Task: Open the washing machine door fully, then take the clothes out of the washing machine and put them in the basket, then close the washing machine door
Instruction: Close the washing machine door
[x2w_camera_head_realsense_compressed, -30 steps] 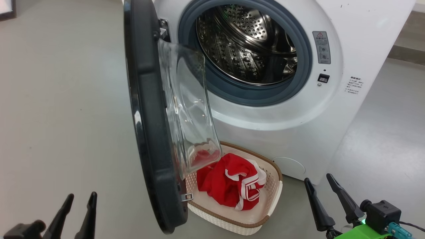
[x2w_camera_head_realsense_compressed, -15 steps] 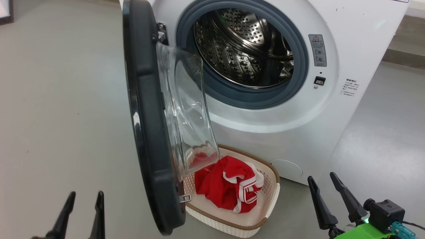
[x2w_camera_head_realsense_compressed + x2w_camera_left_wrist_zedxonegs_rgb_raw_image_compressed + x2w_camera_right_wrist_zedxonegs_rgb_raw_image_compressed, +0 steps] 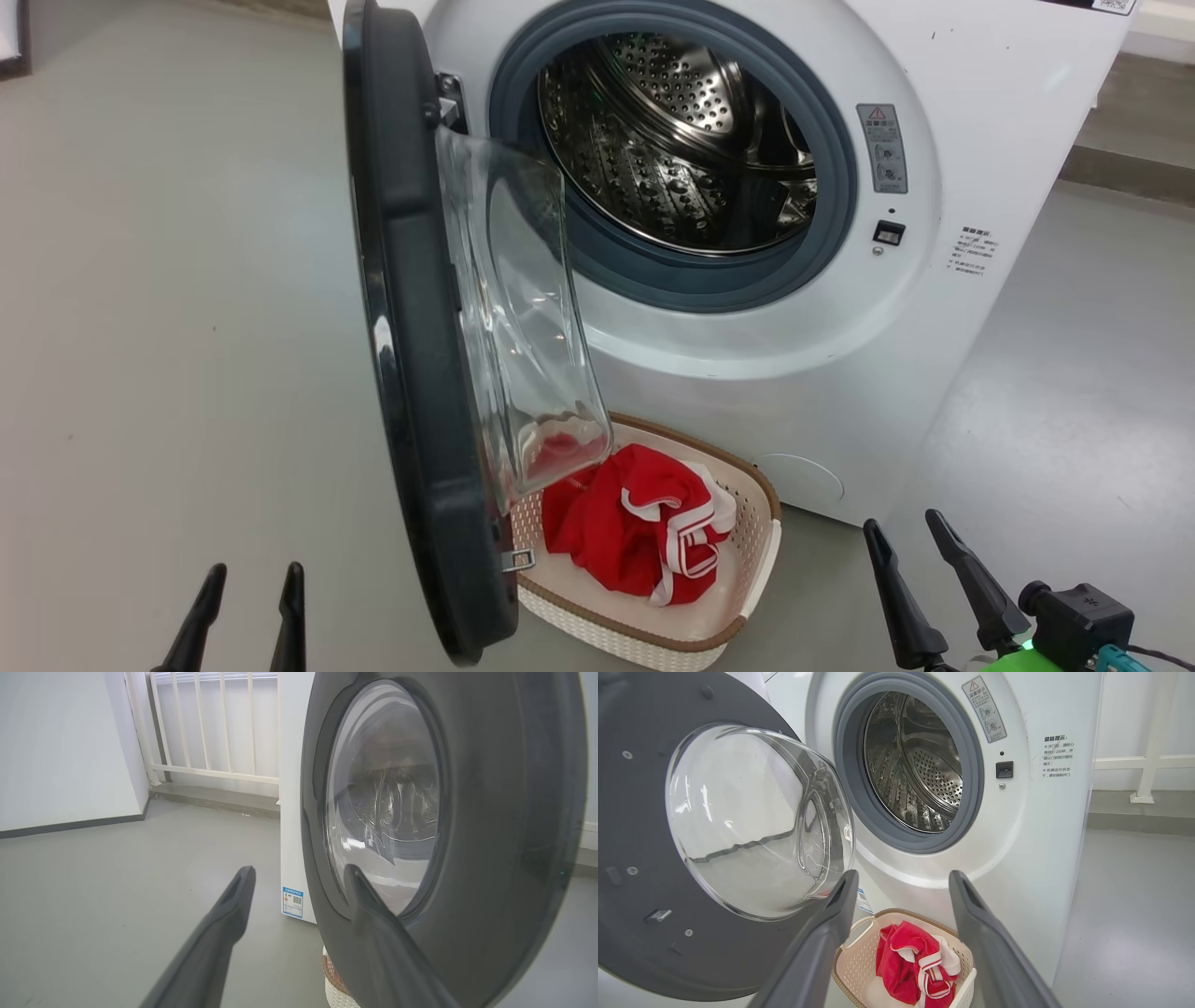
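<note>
**UNLOADING DONE: DOOR CLOSURE PENDING**

**Status.** The clothes (image 3: 635,537) lie bunched in the basket (image 3: 758,560), at lower centre of the head view. The basket stands on the floor (image 3: 140,280) just before the washer (image 3: 794,373), partly under the door (image 3: 411,373). The drum (image 3: 672,140), upper centre, shows bare steel with no fabric in the visible part. The door stands wide open, edge-on, left of centre.

**Grippers.** The left gripper (image 3: 257,574) sits at lower left, fingers spread and holding nothing. The right gripper (image 3: 901,523) sits at lower right, also spread and empty. In the left wrist view, the left gripper (image 3: 299,870) faces the door's outer side. One finger overlaps the black rim in the frame; you cannot tell whether it touches.

**Change.** Over the last second the washer slides slightly down and left in the head view. Treat this as camera motion. The door, basket and clothes keep their places relative to one another. The left gripper drops lower in the frame and edges toward the door.

**Meaning.** Judge the first two steps complete. Only closing remains, and the left arm appears placed to push the door's outer face.

**Caution.** Expect the door's lower edge to sweep above the basket; check clearance.
</note>
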### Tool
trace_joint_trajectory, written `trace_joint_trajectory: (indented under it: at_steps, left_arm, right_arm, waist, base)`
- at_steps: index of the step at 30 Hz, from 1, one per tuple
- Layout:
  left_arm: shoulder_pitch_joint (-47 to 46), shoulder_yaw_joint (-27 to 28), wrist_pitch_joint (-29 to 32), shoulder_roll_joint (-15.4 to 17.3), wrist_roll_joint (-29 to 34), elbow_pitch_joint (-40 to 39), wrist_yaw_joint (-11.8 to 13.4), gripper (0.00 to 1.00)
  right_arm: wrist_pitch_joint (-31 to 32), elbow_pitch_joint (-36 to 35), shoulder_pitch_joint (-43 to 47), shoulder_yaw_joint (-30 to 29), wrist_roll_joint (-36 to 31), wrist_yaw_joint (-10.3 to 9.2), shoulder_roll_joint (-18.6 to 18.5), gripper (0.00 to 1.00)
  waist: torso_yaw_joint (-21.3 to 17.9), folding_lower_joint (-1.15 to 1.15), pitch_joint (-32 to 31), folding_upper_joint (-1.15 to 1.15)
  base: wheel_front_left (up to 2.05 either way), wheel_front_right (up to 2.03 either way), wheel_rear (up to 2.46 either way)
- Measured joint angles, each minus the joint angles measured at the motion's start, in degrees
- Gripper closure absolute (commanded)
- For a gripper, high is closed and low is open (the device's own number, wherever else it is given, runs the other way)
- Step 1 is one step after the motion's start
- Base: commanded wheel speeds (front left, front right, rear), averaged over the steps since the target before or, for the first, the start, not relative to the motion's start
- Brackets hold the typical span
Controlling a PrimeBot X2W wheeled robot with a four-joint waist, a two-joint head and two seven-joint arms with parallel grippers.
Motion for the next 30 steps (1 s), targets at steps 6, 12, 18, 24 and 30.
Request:
trace_joint_trajectory:
  at_steps: [6, 12, 18, 24, 30]
  left_arm:
    - [0.00, -0.48, 0.00, 0.02, -0.30, 0.01, 0.00, 0.00]
    - [-0.01, -1.54, 0.00, 0.08, -1.19, -0.40, 0.00, 0.00]
    - [-0.90, -2.20, 0.00, 1.58, -4.85, -1.58, -0.01, 0.55]
    - [-6.02, -3.96, 0.00, 6.95, -11.85, -2.49, -0.01, 1.00]
    - [-10.96, -6.20, -0.01, 12.68, -23.46, -2.56, 0.00, 1.00]
  right_arm:
    - [0.00, -0.04, 0.00, -0.03, 0.00, 0.00, 0.00, 0.00]
    - [0.00, -0.05, 0.00, -0.04, 0.00, 0.00, 0.03, 0.00]
    - [0.00, -0.07, -0.01, -0.07, 0.00, 0.00, 0.15, 0.00]
    - [0.00, -0.09, -0.03, -0.08, 0.00, 0.00, 0.37, 0.00]
    - [0.00, -0.15, -0.07, -0.21, 0.00, 0.00, 0.40, 0.00]
  waist:
    - [0.08, 0.00, -0.02, 0.00]
    - [0.12, 0.00, 0.14, 0.00]
    - [0.07, 0.00, 0.31, 0.00]
    - [-0.29, 0.00, 0.50, 0.00]
    - [-1.00, 0.00, 1.01, 0.00]
  base:
    - [0.00, 0.00, 0.00]
    - [0.00, 0.00, 0.00]
    - [0.00, 0.00, 0.00]
    - [0.00, 0.00, 0.00]
    - [0.00, 0.00, 0.00]
